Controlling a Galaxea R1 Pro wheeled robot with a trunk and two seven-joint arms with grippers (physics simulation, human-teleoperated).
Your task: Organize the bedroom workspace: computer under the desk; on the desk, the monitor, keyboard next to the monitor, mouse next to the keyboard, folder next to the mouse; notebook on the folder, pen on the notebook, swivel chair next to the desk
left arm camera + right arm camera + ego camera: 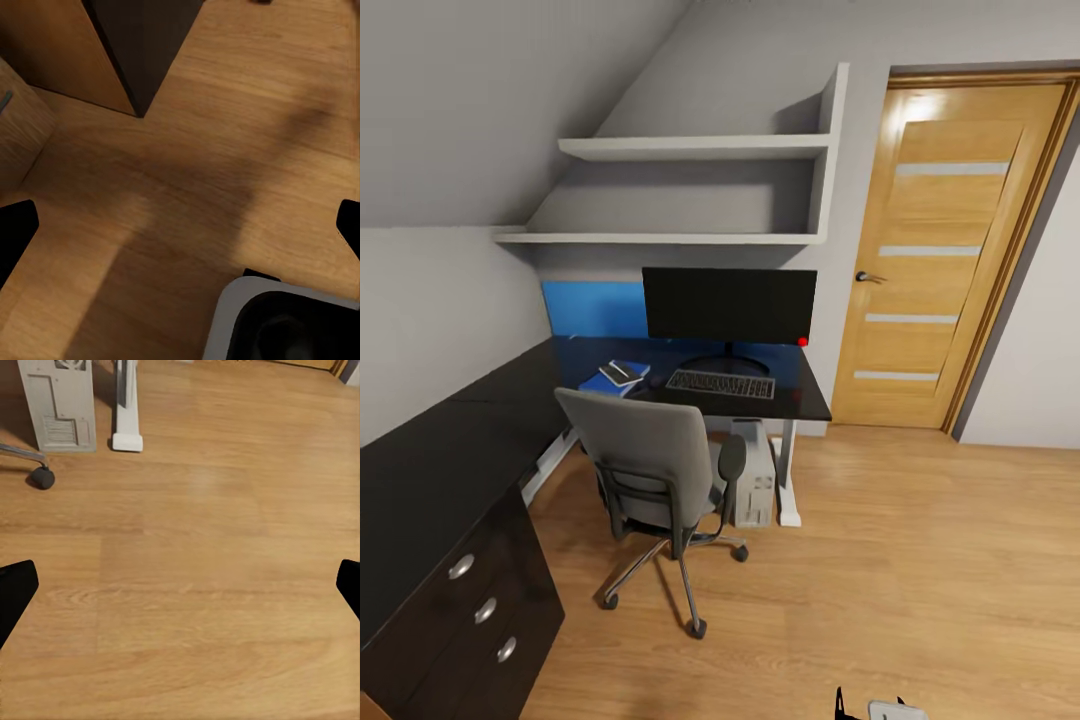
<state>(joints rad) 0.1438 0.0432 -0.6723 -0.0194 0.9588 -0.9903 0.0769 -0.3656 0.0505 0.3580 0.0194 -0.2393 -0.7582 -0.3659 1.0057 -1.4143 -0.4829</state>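
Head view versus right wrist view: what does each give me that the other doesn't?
Head view alone: the monitor, keyboard, folder with the notebook on it, the desk top, the swivel chair seat and back. Right wrist alone: the right gripper, fingers wide apart over bare floor. Both: the computer, a white desk leg, a chair caster.

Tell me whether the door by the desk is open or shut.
Shut: the wooden door sits flush inside its frame, with no gap showing and its handle level.
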